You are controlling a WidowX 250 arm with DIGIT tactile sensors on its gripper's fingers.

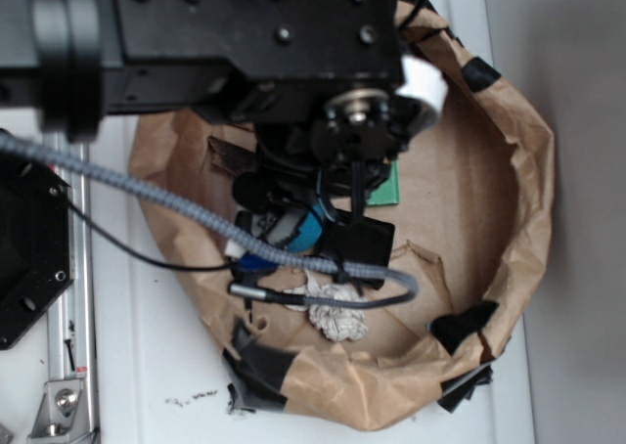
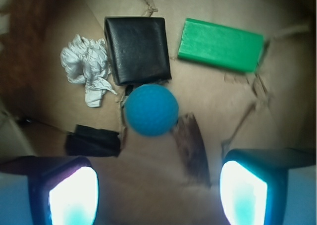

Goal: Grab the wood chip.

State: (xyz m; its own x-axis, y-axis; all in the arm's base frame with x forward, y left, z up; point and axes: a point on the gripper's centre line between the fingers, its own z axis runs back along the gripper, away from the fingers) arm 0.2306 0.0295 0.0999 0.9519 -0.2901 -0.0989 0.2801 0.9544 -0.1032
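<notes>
Wood chip: dark brown, rough-grained sliver, flat on brown paper, touching blue ball at its 4 o'clock. Gripper wide open, empty, above chip.

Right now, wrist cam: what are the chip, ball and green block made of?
Wood chip: dark brown rough wood, matte, grainy with jagged ends. Blue ball: looks like rubber or foam, matte, finely dimpled surface. Green block: smooth, slightly glossy; painted wood or plastic, can't tell which.

no readable text, no labels, no brand marks, no numbers on any object in either view
</notes>
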